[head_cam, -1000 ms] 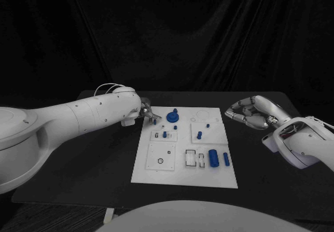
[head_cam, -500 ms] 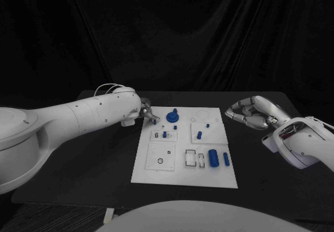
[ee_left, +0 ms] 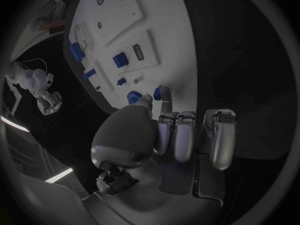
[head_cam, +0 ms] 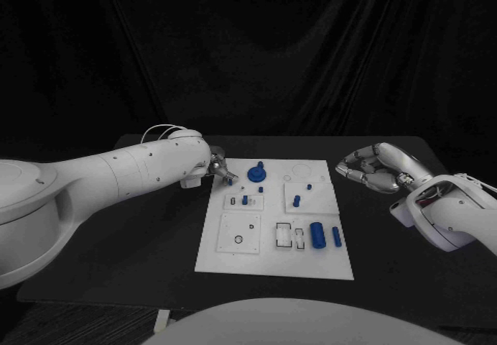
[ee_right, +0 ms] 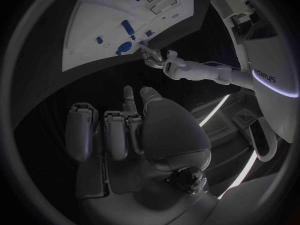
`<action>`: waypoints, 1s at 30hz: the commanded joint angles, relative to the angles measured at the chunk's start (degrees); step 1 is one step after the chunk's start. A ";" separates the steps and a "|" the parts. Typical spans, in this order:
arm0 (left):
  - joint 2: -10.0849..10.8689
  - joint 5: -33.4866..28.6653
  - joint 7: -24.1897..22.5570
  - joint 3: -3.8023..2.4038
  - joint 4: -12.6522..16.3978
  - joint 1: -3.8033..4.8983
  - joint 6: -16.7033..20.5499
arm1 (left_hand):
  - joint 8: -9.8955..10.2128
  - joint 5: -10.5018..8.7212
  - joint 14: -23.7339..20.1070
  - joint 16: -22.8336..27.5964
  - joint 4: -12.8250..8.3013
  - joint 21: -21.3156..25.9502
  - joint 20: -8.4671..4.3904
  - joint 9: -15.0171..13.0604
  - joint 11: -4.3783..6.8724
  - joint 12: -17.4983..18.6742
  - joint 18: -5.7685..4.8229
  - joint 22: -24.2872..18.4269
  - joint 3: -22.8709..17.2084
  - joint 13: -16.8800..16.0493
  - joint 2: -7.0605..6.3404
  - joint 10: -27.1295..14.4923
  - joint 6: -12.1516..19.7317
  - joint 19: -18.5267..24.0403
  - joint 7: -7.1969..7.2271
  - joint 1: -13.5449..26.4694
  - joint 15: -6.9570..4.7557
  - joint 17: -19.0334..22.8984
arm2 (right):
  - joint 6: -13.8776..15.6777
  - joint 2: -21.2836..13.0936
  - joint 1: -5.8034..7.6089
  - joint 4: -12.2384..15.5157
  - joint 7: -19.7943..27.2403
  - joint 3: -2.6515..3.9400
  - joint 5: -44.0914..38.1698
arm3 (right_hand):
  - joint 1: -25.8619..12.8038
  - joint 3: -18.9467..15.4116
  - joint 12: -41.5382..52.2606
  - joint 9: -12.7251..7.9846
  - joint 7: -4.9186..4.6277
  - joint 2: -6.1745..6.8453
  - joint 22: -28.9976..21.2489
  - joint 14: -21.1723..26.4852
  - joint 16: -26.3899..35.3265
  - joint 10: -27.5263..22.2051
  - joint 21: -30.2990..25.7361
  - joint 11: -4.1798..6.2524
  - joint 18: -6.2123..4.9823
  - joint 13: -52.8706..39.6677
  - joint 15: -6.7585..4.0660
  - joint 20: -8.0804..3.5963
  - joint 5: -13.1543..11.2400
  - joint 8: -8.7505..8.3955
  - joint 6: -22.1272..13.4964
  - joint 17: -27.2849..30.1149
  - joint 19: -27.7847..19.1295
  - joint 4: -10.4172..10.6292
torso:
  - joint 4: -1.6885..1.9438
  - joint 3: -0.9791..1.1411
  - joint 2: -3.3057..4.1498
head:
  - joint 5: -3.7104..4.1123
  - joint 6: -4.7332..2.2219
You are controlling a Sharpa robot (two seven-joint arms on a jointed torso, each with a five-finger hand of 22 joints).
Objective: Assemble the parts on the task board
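Task board lies at table centre. Several blue parts are seen standing in sockets toward the far half; a large blue cylinder and a slimmer one lie loose at the near right, beside open slots. Assembly is judged partly done. Left hand is at the board's far-left corner, a small blue peg between its fingertips, not yet pinched. Right hand hangs off the board's right, fingers curled in, nothing held.

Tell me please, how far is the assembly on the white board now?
Several blue pieces already stand in the task board. The left hand is poised around a small blue part at the board's far left corner. The right hand hovers off the board, holding nothing. Two blue cylinders lie loose, still to place.
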State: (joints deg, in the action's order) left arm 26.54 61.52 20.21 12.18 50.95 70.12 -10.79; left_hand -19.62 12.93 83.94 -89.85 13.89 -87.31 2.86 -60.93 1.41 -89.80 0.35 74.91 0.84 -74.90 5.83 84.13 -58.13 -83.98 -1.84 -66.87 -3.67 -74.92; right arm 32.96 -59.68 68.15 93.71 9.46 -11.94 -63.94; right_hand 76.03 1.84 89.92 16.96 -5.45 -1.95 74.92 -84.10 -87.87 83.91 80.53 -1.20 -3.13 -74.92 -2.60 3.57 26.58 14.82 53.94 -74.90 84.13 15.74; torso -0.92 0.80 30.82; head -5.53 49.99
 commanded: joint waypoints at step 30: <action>-0.38 -0.02 -1.37 -0.05 -0.27 -0.15 -1.68 | 0.41 9.50 6.06 -0.15 -1.67 0.38 -0.15 -0.10 0.26 -0.20 0.55 13.90 -6.65 -15.10 -1.21 5.87 1.26 -3.42 0.15 -3.95 -0.15 -15.08 | -0.71 0.15 -0.23 -0.23 -1.96 0.04 -0.04 | 1.74 1.33 0.08 -0.21 0.22 -0.06 11.83 -5.26 0.45 6.09 -0.67 0.39 0.67 -15.08 -0.44 -0.39 1.64 -0.34 0.47 -12.38 2.05 -0.45 | -0.01 0.00 0.01 | -0.31 0.01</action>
State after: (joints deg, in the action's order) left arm 26.31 61.55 19.99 12.18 50.69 70.09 -11.76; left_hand -19.40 22.32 83.94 -89.85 12.26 -87.09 2.86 -60.98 1.41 -89.80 0.36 74.90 -5.62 -74.90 4.59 84.13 -57.23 -83.97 -1.76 -70.46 -3.67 -74.91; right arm 32.62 -59.53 68.05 93.50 8.63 -11.94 -63.93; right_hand 77.06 2.94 89.92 16.80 -5.25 -1.97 74.90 -84.09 -87.64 83.91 80.20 -1.21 -3.13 -74.92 -2.60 3.57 27.92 14.82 54.15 -74.90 84.13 15.26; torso -0.92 0.80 30.83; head -5.82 49.99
